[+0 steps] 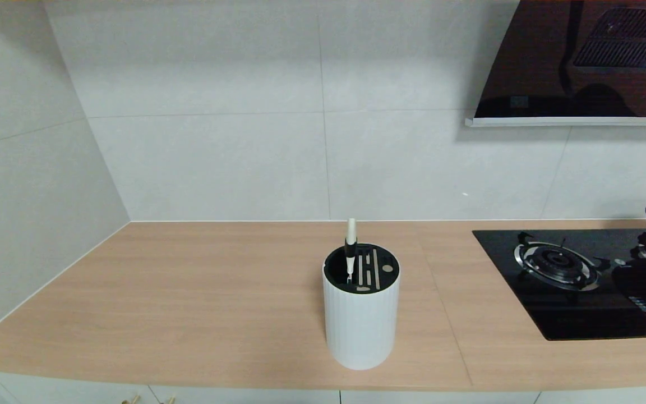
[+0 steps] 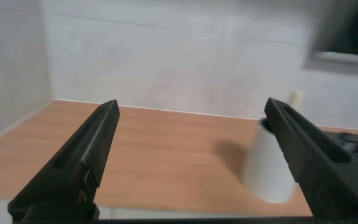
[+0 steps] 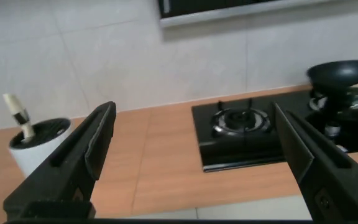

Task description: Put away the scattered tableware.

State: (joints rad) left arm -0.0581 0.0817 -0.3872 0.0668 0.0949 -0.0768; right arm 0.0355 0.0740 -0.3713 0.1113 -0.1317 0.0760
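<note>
Standing near the counter [image 1: 188, 292] edge, a white holder [image 1: 361, 320] contains one utensil [image 1: 350, 242].

Wooden countertop [image 1: 188, 303] with white utensil holder [image 1: 361, 322], black hob [image 1: 530, 297]

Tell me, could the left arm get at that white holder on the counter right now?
Probably yes. Seen from the left wrist, the white holder stands ahead on the counter with nothing between, and the jaws are wide open. Whether the arm stretches far enough cannot be judged.
</note>
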